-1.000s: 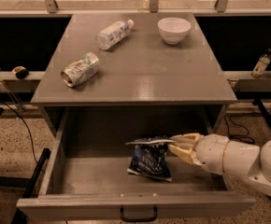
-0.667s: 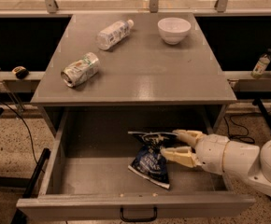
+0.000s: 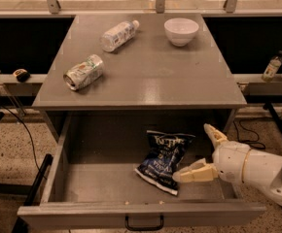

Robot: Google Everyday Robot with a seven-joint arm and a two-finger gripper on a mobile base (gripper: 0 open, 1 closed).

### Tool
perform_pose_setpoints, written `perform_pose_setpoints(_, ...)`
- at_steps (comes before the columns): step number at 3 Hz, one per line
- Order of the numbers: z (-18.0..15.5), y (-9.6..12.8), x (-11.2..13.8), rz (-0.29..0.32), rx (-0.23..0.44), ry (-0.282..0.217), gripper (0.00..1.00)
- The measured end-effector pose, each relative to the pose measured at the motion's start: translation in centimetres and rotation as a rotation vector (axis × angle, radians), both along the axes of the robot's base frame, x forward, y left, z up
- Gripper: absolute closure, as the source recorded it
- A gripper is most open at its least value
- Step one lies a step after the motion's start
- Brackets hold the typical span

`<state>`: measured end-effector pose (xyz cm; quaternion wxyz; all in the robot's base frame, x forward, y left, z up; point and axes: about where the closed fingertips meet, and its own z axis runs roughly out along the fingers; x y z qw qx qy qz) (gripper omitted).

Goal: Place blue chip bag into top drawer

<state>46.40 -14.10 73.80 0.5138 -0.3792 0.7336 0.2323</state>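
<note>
The blue chip bag [image 3: 163,160] lies flat on the floor of the open top drawer [image 3: 97,181], right of its middle, with its white lettering up. My gripper [image 3: 197,152] is inside the drawer at the right, just right of the bag. Its two cream fingers are spread open and hold nothing. The lower fingertip [image 3: 180,176] is close to the bag's lower right corner. The drawer's black handle [image 3: 144,224] shows on the front panel.
On the grey table top [image 3: 150,76] lie a clear plastic bottle [image 3: 118,35], a crushed silver-green can [image 3: 84,72] and a white bowl [image 3: 181,30]. A small bottle [image 3: 273,66] stands on a ledge at the right.
The gripper opened and let go of the chip bag. The bag dropped flat onto the drawer floor, and the gripper drew back to the right.
</note>
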Motion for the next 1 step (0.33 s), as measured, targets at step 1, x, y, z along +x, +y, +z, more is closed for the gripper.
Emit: perform_pose_setpoints(1, 2.65, -2.02, -1.82, -0.040, 0.006, -0.035, 0.00)
